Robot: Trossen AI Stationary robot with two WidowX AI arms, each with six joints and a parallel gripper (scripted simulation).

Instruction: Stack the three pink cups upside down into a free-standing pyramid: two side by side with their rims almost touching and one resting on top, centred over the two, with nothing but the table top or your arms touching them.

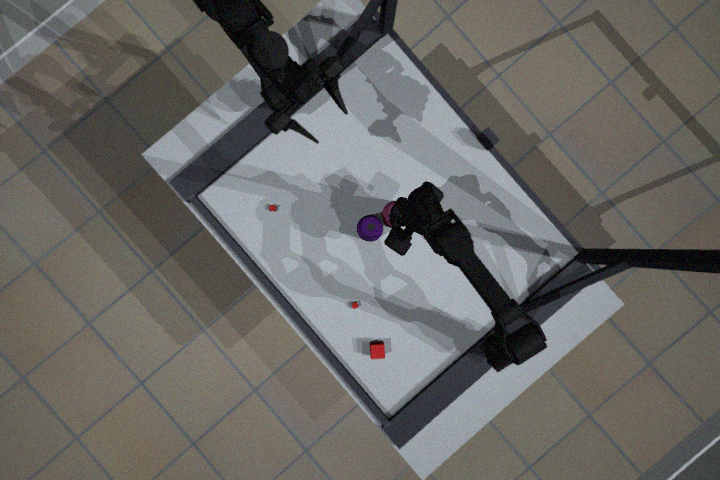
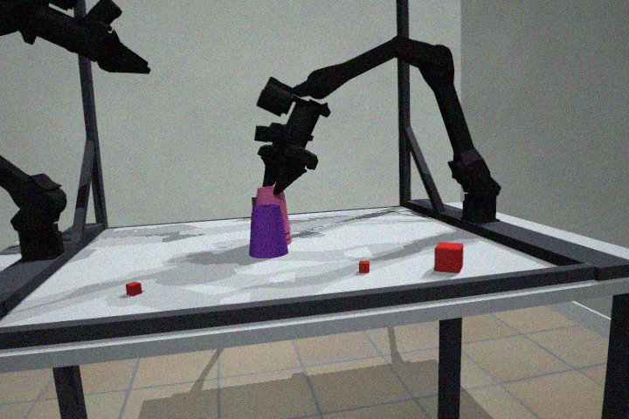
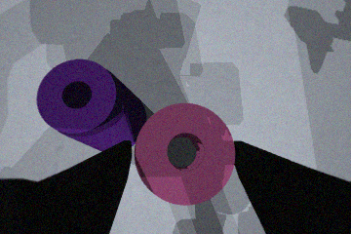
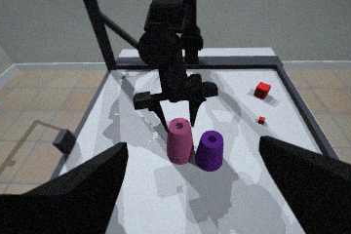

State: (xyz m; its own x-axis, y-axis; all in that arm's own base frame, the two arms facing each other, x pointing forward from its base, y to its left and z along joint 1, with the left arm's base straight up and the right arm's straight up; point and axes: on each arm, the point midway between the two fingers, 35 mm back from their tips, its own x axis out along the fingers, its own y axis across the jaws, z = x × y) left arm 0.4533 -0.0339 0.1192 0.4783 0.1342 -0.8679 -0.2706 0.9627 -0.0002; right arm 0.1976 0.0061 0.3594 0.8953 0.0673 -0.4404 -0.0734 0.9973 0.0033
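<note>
The pink cups (image 1: 389, 213) (image 2: 266, 195) (image 3: 183, 190) (image 4: 179, 146) stand upside down as one nested column mid-table; rim lines show at its base, but I cannot count the cups. My left gripper (image 2: 271, 189) (image 3: 182, 147) (image 4: 179, 129) is partly open around the column's top, one finger on each side. In the left wrist view a thin gap shows beside its left finger, and the right finger looks almost touching. Its tips are hidden in the top view. My right gripper (image 1: 332, 127) (image 4: 193, 145) is open and empty, high over the other end of the table.
A purple cup column (image 1: 363, 234) (image 2: 268, 232) (image 3: 52, 93) (image 4: 210, 156) stands upside down close beside the pink one. A large red cube (image 1: 376, 350) (image 2: 447, 257) and two small red cubes (image 1: 354, 305) (image 2: 133, 288) lie apart. A dark frame (image 1: 281, 310) edges the table.
</note>
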